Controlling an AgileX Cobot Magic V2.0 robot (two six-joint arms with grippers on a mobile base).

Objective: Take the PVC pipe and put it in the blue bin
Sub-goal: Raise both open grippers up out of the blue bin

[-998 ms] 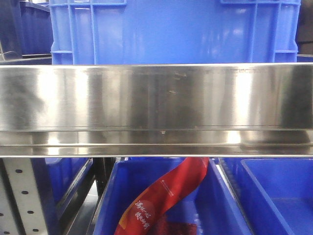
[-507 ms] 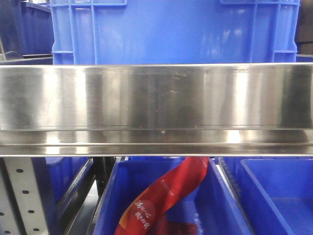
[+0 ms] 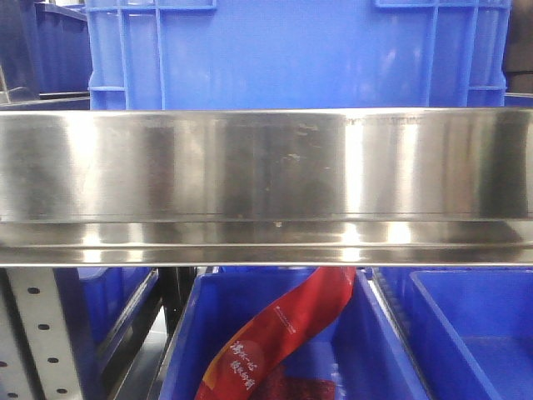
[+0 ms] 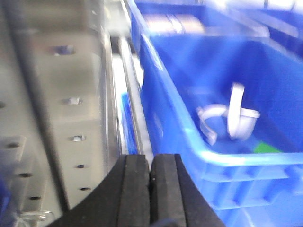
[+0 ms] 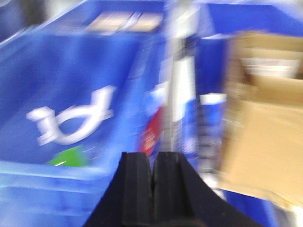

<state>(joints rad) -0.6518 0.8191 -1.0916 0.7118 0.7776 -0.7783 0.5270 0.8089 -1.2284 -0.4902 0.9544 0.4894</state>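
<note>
Reaching with both jaws clenched empty, you risked knocking the pipes (image 4: pixel 229 118) at two o'clock inside the bin (image 4: pixel 246 158).

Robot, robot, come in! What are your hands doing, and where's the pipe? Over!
Both hands shut, empty: left hand, right hand. White PVC pipe pieces lying in blue bin. Nothing blocking.

White PVC pipe (image 4: pixel 227 118) pieces lie in a blue bin (image 4: pixel 246 161) (green scrap beside them), a red banner (image 3: pixel 279 333) bears pale lettering.
</note>
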